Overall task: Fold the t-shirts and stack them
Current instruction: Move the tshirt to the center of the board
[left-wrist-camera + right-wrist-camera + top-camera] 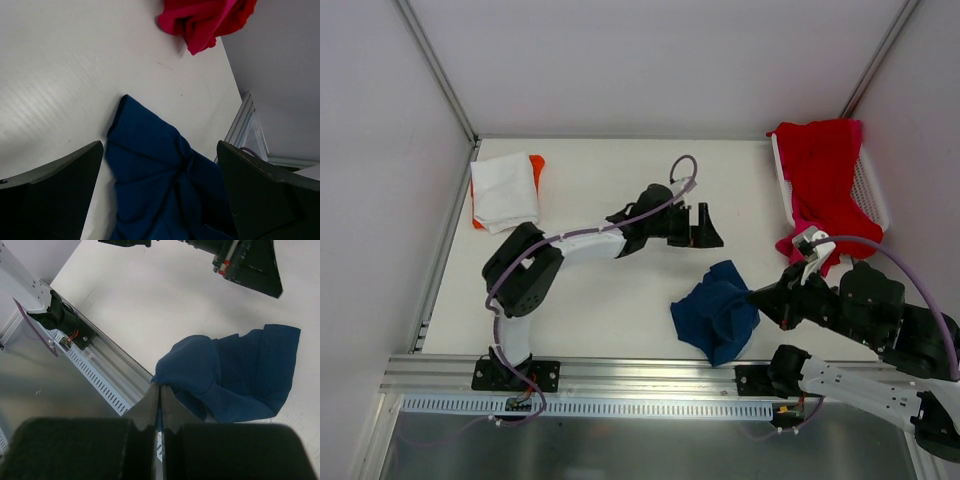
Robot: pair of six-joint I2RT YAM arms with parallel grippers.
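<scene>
Judging from how the clothes lie, the job is under way but far from over. A white shirt (505, 192) sits folded into a neat flat rectangle on top of an orange shirt (536, 166), of which only a thin edge peeks out, at the far left corner of the table (620, 170); that small stack looks like the finished part. The navy shirt (715, 312) is the one in hand. It lies near the table's front edge, right of centre, bunched into a soft rumpled heap with deep creases and one flatter corner, not yet folded. The right gripper (160, 392) has its fingers pressed together on a fold at the heap's right side, pinching the cloth. The left gripper (705, 228) hangs just beyond the heap with its fingers spread wide, holding nothing. A red shirt (820, 165) droops limp over the rim of the white mesh basket (873, 195) at the far right, with a pink shirt (798, 243) spilling down beside it; both look unfolded and left to do.
</scene>
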